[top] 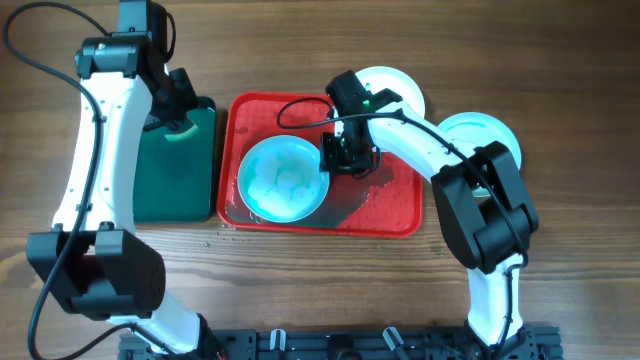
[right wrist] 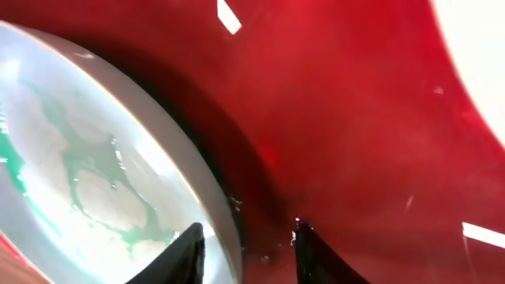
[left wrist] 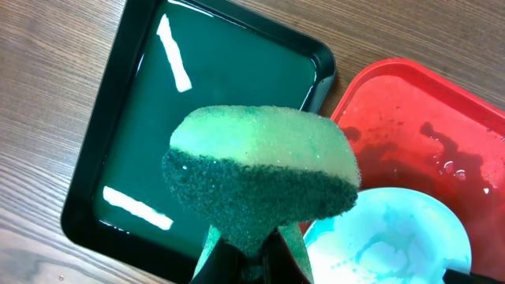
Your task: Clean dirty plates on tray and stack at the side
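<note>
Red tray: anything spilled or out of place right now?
Yes. A puddle with dark streaks lies on the red tray floor, beside the smeared plate and under the right end effector. Nothing else stands out.

Your overhead view is bright, even and sharp. On the left wrist view, white glare bars streak the green tray [left wrist: 237, 79] at 11 and 8 o'clock, behind the crisp sponge [left wrist: 260, 170]. Your right wrist view is soft, the red tray [right wrist: 355, 118] shadowed, with blown-out white at 2 o'clock.

The tray [top: 396, 205] is red; the plate [top: 283, 178] on it is pale aqua with mottled teal-green smears. The sponge [left wrist: 260, 170] is light green over dark green, the small tray [left wrist: 229, 79] dark green with black rim.
</note>
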You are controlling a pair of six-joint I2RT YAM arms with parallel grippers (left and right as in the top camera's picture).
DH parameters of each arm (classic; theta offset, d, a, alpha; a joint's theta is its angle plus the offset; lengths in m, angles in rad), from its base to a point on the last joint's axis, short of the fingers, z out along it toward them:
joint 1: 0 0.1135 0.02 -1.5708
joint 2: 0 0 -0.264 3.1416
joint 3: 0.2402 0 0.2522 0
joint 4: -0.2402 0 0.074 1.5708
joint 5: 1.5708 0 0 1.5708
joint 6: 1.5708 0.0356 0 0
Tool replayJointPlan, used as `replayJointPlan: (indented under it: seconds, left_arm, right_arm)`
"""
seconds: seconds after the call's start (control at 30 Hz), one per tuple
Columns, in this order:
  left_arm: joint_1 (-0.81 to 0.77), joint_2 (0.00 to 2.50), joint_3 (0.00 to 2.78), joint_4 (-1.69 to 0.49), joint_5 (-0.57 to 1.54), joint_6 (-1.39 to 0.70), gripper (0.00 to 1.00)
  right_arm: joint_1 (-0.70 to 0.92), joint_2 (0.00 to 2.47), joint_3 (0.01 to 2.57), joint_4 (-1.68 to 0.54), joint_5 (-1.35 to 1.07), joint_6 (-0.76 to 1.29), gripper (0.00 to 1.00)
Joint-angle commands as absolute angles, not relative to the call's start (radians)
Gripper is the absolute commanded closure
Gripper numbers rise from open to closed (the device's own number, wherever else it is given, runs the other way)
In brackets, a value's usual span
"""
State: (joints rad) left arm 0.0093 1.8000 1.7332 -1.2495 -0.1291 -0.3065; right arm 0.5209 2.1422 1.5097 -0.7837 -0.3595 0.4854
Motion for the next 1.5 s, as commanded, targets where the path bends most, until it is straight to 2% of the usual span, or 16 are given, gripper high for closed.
replayJointPlan:
  seconds: [0.0, 0.1, 0.17, 0.23, 0.27, 0.47, 0.6, 0.73, 0.97, 1.2, 1.23, 1.47]
  left_arm:
    - [0.014, 1.803, 1.737, -1.242, -0.120, -0.326, 0.96]
    - [0.014, 1.803, 1.737, -1.242, -0.120, -0.326, 0.96]
    - [0.014, 1.803, 1.737, -1.242, -0.120, -0.326, 0.96]
    - [0.014, 1.803, 1.737, -1.242, -0.120, -0.326, 0.96]
    - [0.014, 1.803, 1.737, -1.243, -0.120, -0.326, 0.96]
    - [0.014, 1.803, 1.737, -1.261, -0.120, -0.326, 0.96]
    - [0.014, 1.803, 1.737, -1.276, -0.120, -0.322, 0.96]
    - [0.014, 1.803, 1.737, -1.272, -0.120, -0.322, 0.96]
    - [0.014, 1.803, 1.737, -1.272, -0.120, -0.323, 0.96]
    - [0.014, 1.803, 1.737, -1.272, -0.120, -0.323, 0.96]
    - [0.014, 1.803, 1.737, -1.272, -0.120, -0.323, 0.96]
    - [0.014, 1.803, 1.737, -1.272, -0.120, -0.323, 0.96]
  right_arm:
    - [0.519, 2.201, 1.520, -0.765, -0.439, 0.488, 0.64]
    - [0.518, 2.215, 1.520, -0.759, -0.467, 0.503, 0.71]
    - [0.518, 2.216, 1.520, -0.752, -0.470, 0.534, 0.82]
    - [0.519, 2.216, 1.520, -0.742, -0.490, 0.524, 0.88]
    - [0.519, 2.216, 1.520, -0.733, -0.516, 0.504, 0.96]
    - [0.518, 2.170, 1.520, -0.727, -0.532, 0.462, 0.96]
    - [0.527, 2.035, 1.520, -0.768, -0.277, 0.473, 0.96]
    - [0.575, 1.882, 1.520, -0.828, 0.099, 0.487, 0.96]
    - [0.812, 1.748, 1.520, -0.922, 0.844, 0.525, 0.96]
    - [0.997, 1.748, 1.519, -0.933, 1.104, 0.523, 0.96]
    - [1.028, 1.748, 1.519, -0.932, 1.204, 0.523, 0.96]
    - [1.086, 1.748, 1.519, -0.925, 1.430, 0.490, 0.96]
